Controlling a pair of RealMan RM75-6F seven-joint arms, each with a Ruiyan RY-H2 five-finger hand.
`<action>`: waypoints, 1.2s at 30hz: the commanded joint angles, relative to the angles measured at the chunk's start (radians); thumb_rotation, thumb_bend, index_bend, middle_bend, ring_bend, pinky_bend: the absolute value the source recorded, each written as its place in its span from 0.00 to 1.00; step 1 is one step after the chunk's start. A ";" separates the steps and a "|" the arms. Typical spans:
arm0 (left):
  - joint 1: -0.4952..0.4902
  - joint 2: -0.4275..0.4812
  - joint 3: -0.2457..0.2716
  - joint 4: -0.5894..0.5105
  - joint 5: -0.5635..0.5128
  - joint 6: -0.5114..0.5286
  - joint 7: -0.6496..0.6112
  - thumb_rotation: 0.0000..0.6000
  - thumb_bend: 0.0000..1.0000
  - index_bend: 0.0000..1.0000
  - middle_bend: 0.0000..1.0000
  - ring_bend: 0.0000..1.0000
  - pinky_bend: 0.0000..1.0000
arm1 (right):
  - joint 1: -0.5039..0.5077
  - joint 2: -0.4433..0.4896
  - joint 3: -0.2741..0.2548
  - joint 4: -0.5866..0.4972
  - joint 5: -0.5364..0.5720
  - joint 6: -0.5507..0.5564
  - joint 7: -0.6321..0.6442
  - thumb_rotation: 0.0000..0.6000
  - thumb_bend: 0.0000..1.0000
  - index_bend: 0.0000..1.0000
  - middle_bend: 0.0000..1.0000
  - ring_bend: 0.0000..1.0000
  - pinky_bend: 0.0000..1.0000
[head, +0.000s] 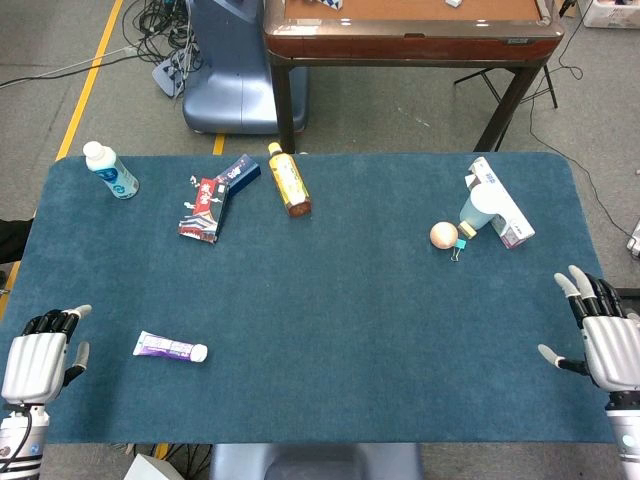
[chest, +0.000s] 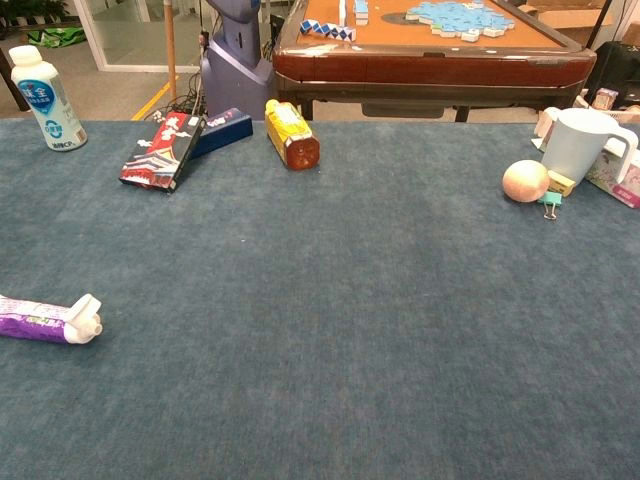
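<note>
The blue felt-covered table (head: 320, 320) fills both views, and behind it stands a brown wooden table (head: 410, 30) carrying small blue tiles.

At the near corners hover the two hands. The left hand (head: 38, 360) is at the left edge with its fingers well apart and nothing in them, so it reads as open and empty. The right hand (head: 605, 340) is at the right edge, fingers spread apart, also holding nothing. Neither hand shows in the chest view.

Along the far side lie a yellow bottle (head: 288, 179) on its side, a red packet (head: 203, 209) leaning against a dark blue box (head: 238, 173), and a white bottle (head: 110, 169) standing upright at the far left. At the far right a pale blue cup (chest: 580, 143) stands beside a white and purple carton (head: 500, 201), with a peach-coloured ball (head: 443, 235) and a small binder clip (head: 459, 246) just in front.

Nearest the left hand lies the purple tube (head: 170, 347), flat on the felt, its white cap pointing toward the table's middle. It looks light and soft-walled, likely to dent under pressure, and somewhat slick; the flat body near its middle seems the safest place to pinch across, since the cap end is narrow and could roll away.
</note>
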 joint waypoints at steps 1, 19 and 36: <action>-0.004 0.002 -0.001 0.000 -0.002 -0.005 0.001 1.00 0.42 0.24 0.31 0.23 0.24 | 0.000 0.002 0.003 0.002 0.003 0.003 0.000 0.93 0.08 0.00 0.00 0.00 0.00; -0.132 -0.006 0.002 0.033 0.013 -0.206 -0.063 1.00 0.27 0.25 0.30 0.23 0.23 | 0.024 0.116 0.066 -0.078 -0.004 0.052 -0.039 0.94 0.08 0.00 0.00 0.00 0.00; -0.227 -0.114 0.047 0.139 -0.001 -0.350 0.042 1.00 0.20 0.29 0.29 0.23 0.23 | -0.012 0.128 0.044 -0.066 -0.024 0.099 0.005 0.94 0.08 0.00 0.00 0.00 0.00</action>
